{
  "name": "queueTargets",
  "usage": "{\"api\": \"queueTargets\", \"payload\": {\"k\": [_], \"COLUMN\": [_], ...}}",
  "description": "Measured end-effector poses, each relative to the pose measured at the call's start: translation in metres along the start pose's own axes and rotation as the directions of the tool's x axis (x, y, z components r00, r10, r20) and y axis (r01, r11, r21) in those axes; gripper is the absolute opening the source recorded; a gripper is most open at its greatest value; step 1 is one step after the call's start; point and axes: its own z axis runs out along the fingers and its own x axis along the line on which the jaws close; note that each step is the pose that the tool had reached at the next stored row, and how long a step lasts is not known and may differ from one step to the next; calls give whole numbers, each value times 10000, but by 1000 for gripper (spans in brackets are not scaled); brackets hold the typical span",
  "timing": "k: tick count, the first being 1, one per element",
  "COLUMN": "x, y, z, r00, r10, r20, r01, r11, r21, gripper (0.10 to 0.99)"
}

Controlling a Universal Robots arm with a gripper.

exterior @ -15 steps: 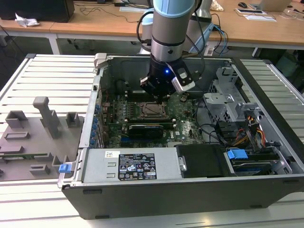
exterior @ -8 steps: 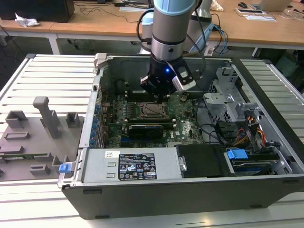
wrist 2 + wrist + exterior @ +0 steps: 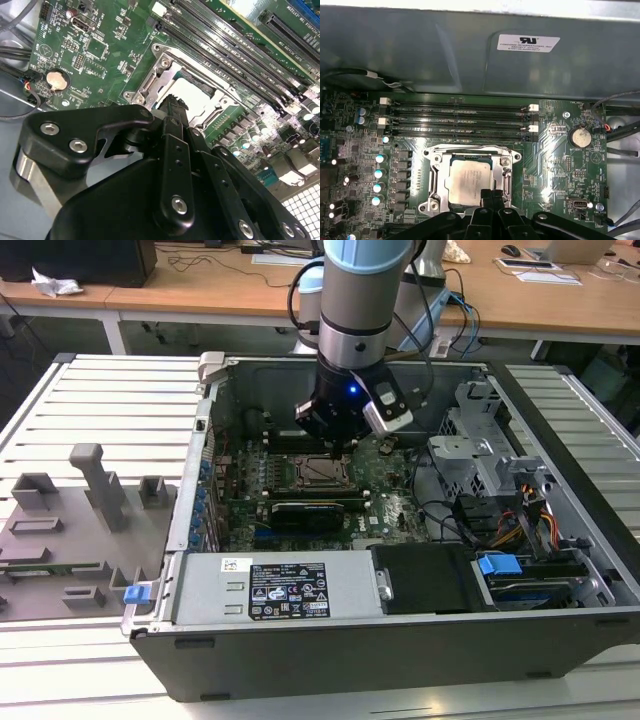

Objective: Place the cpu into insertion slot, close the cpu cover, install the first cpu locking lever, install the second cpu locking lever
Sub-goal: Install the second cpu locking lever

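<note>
The cpu, a pale silver square chip, lies flat in the insertion slot on the green motherboard. The silvery cpu cover lies down around it, and the chip shows through the cover's window. My gripper is shut, with its black fingertips pressed together at the socket's edge, over one side of the chip. In the second wrist view the serrated fingertips sit just over the cover and the cpu. In the exterior view the gripper hangs just above the socket inside the open computer case.
Long black memory slots run beside the socket, with the grey case wall behind them. A coin battery and cables lie to one side. A long black card, the power supply and the drive cage crowd the case.
</note>
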Motion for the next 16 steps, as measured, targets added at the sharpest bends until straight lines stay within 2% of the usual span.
{"api": "queueTargets", "payload": {"k": [16], "x": [1], "y": [-39], "z": [-4], "r00": [10000], "r10": [0], "r20": [0], "r01": [0], "r11": [10000], "r21": [-1], "gripper": [102]}}
